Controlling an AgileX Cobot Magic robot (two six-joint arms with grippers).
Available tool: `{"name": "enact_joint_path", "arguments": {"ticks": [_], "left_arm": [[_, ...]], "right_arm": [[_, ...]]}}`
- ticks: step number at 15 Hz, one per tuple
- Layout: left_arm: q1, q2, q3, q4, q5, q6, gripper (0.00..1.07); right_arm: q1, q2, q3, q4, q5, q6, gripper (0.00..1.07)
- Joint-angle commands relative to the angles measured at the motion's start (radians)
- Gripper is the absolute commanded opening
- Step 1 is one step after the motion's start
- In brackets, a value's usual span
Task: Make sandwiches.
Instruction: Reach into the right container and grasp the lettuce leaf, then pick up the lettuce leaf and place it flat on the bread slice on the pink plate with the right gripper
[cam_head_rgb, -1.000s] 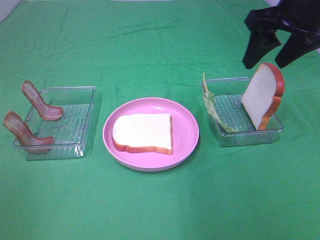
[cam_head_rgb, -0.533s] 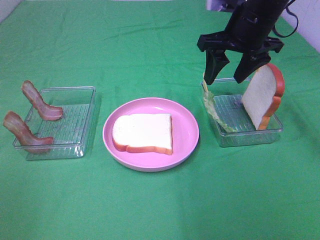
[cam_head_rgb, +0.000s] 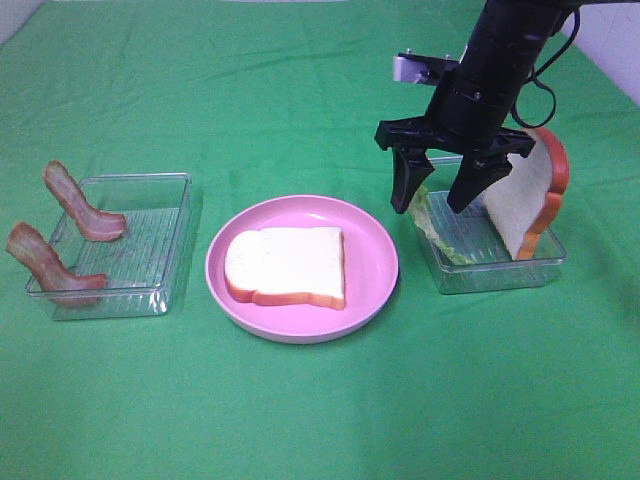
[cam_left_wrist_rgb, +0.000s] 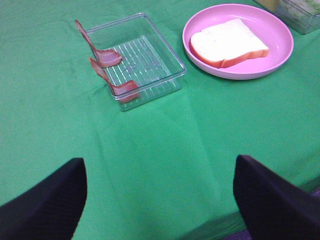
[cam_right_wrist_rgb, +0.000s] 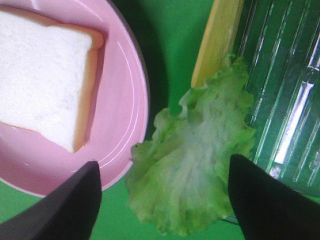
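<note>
Right: on the desk (cam_head_rgb: 300, 420) the right tray (cam_head_rgb: 500, 275) sits at 3 o'clock of the pink plate (cam_head_rgb: 375, 240). The lettuce leaf (cam_head_rgb: 440, 240) leans on the tray's 9 o'clock wall, long axis 11-to-5. The right gripper (cam_head_rgb: 430, 205) hangs directly over it, jaws wide apart, straddling the leaf, empty. The left gripper (cam_left_wrist_rgb: 160, 200) is also apart, well away.

- Lettuce leaf (cam_right_wrist_rgb: 195, 165): green, ruffled, paler at the middle. It lies partly over the clear tray (cam_right_wrist_rgb: 287, 85) and partly past its rim, above the green cloth (cam_right_wrist_rgb: 172, 45).
- Yellow cheese slice (cam_right_wrist_rgb: 217, 40): a narrow strip meeting one end of the leaf, along the tray's rim.
- Pink plate (cam_right_wrist_rgb: 127, 95): just beside the leaf, on the side away from the tray.
- Bread slice (cam_right_wrist_rgb: 40, 75): white with an orange-brown crust, flat on the plate, apart from the leaf.
- Right gripper (cam_right_wrist_rgb: 162, 162): jaws wide, one dark finger (cam_right_wrist_rgb: 70, 210) on each side of the leaf; contact cannot be told.
</note>
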Motion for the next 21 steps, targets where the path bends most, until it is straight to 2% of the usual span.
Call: {"name": "enact_joint_path", "arguments": {"ticks": [1, 3, 5, 7, 9, 10, 12, 16, 21], "left_arm": [[-0.004, -0.007, 0.0, -0.01, -0.013, 0.0, 0.76], [-0.004, -0.007, 0.0, -0.01, -0.013, 0.0, 0.76], [-0.004, -0.007, 0.0, -0.01, -0.013, 0.0, 0.76], [-0.004, -0.007, 0.0, -0.01, -0.013, 0.0, 0.76], [-0.004, -0.007, 0.0, -0.01, -0.013, 0.0, 0.76], [-0.004, -0.007, 0.0, -0.01, -0.013, 0.0, 0.76], [-0.004, -0.007, 0.0, -0.01, -0.013, 0.0, 0.76], [-0.004, -0.007, 0.0, -0.01, -0.013, 0.0, 0.76], [-0.004, -0.007, 0.0, -0.01, -0.013, 0.0, 0.76]], "right_arm": [[0.0, 0.026, -0.005, -0.002, 0.002, 0.006, 0.68], [0.0, 0.037, -0.005, -0.011, 0.002, 0.009, 0.65], [0.0, 0.038, -0.005, -0.028, 0.004, 0.013, 0.51], [0.0, 0.038, -0.005, -0.04, 0.01, 0.013, 0.31], [0.0, 0.038, -0.005, -0.055, 0.013, 0.013, 0.18], [0.0, 0.038, -0.005, -0.055, 0.013, 0.013, 0.18], [0.0, 0.038, -0.005, -0.1, 0.029, 0.024, 0.0], [-0.001, 0.016, -0.007, -0.168, 0.043, 0.045, 0.0], [-0.002, -0.139, -0.007, -0.246, 0.044, 0.07, 0.0]]}}
